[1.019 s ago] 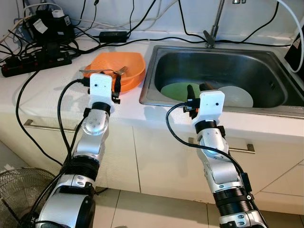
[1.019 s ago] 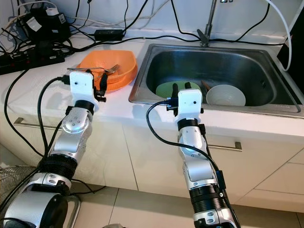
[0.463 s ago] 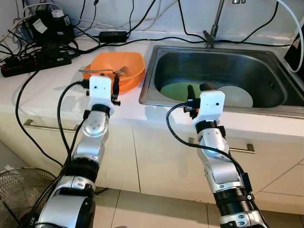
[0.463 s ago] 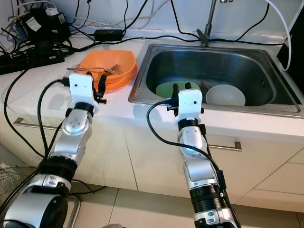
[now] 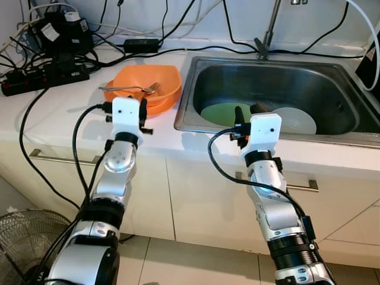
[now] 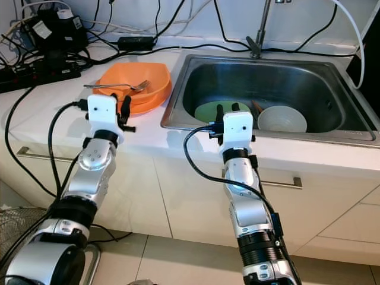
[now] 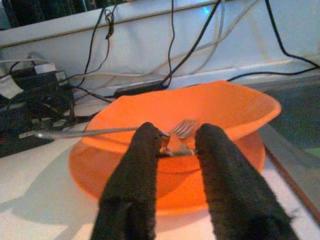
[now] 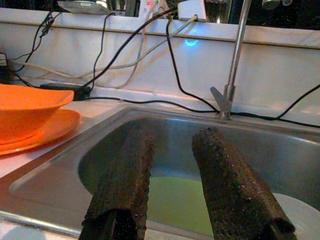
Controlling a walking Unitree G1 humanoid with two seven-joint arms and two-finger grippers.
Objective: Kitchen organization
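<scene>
My left tool hangs over the white worktop just short of the orange bowl, its two black fingers spread apart and grasping nothing. The bowl sits on an orange plate, and a metal fork lies across the bowl's rim. My right tool is held at the near edge of the steel sink, fingers likewise parted and empty. Down in the basin lie a green plate and a white plate side by side. Black cables crowd the back of the worktop.
</scene>
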